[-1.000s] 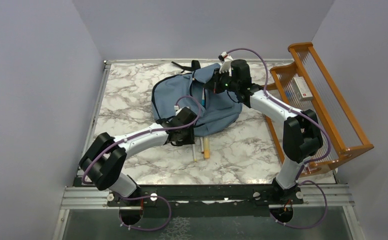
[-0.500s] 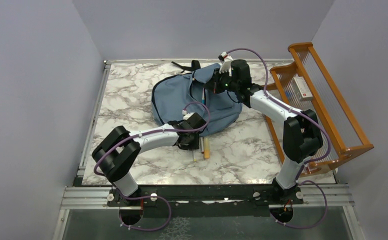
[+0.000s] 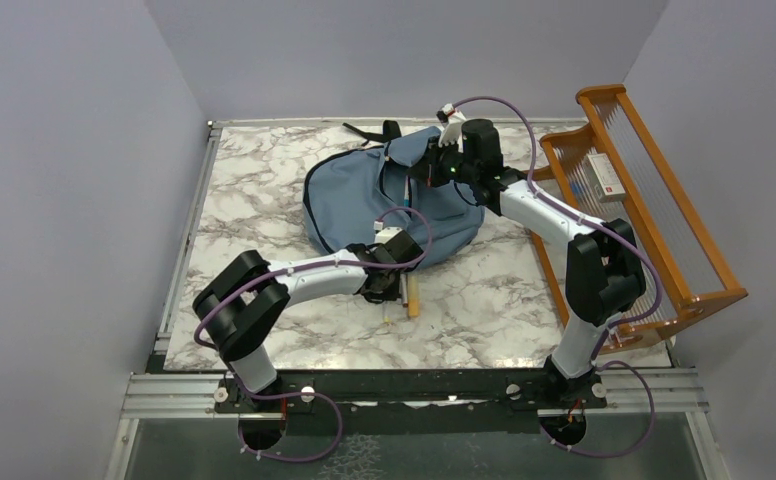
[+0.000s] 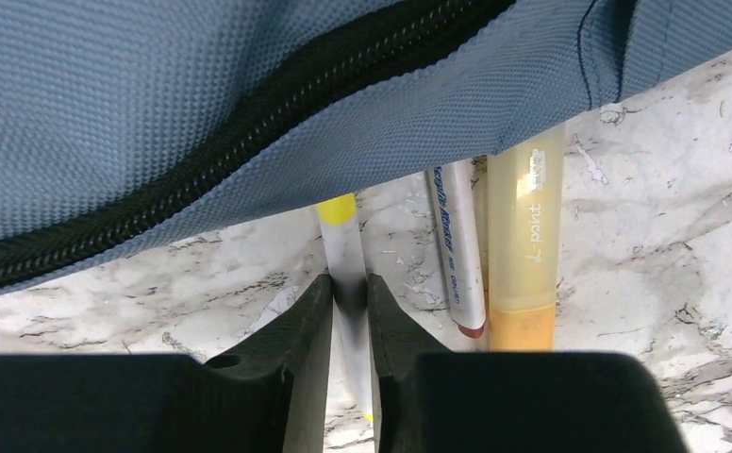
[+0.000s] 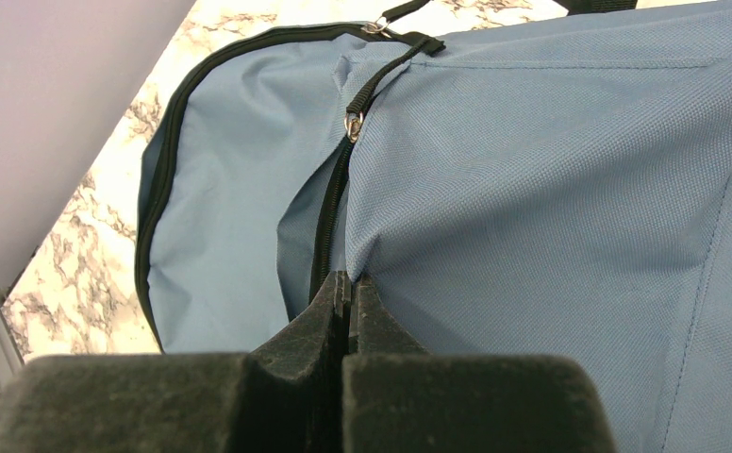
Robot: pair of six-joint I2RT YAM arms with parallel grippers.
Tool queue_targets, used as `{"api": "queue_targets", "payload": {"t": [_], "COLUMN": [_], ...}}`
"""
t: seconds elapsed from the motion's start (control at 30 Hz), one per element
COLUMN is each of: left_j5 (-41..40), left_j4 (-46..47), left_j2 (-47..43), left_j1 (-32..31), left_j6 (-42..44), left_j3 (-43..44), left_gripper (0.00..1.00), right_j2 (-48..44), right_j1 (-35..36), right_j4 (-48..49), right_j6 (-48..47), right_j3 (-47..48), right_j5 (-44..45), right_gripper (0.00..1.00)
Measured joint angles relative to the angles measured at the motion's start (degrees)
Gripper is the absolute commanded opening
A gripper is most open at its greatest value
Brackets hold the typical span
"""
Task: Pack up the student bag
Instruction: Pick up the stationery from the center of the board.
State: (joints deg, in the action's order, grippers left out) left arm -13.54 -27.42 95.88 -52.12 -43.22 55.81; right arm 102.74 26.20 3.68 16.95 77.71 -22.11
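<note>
Looking down from above, we see the student bag (image 3: 349, 195) lying slumped on the marble desk (image 3: 254, 200), toward its far side. An orange wooden rack (image 3: 601, 94) holding a small white box (image 3: 605, 175) stands at the desk's right edge.

The left tool (image 4: 350, 283) sits at the bag's near edge. Its fingers are drawn in against both sides of a white pen with a yellow band (image 4: 341, 245), whose far end runs under the blue fabric. Just beside that pen lie a white marker with blue lettering (image 4: 458, 255) and a yellow-orange marker (image 4: 527, 245), both partly tucked under the bag.

The right tool (image 5: 348, 283) is pinched fully shut on a fold of the bag's fabric, right next to the black zipper (image 5: 329, 217).
</note>
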Motion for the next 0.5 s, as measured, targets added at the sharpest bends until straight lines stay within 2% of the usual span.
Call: {"api": "queue_targets", "payload": {"t": [0.27,0.5], "left_j5": [-1.09,-1.99], "left_j4": [-1.03,2.29], "left_j2": [-1.51,-14.51], "left_j1": [-0.13,-0.13], "left_j6": [0.66,0.68], "left_j3": [-0.09,-2.29], "left_gripper": [0.16,0.16], "right_j2": [0.0,0.42], "right_j1": [0.0,0.0], "right_j4": [0.02,0.09], "right_j6": [0.13,0.17], "right_j3": [0.0,0.0], "right_j5": [-0.07,-0.28], "right_gripper": [0.01,0.0]}}
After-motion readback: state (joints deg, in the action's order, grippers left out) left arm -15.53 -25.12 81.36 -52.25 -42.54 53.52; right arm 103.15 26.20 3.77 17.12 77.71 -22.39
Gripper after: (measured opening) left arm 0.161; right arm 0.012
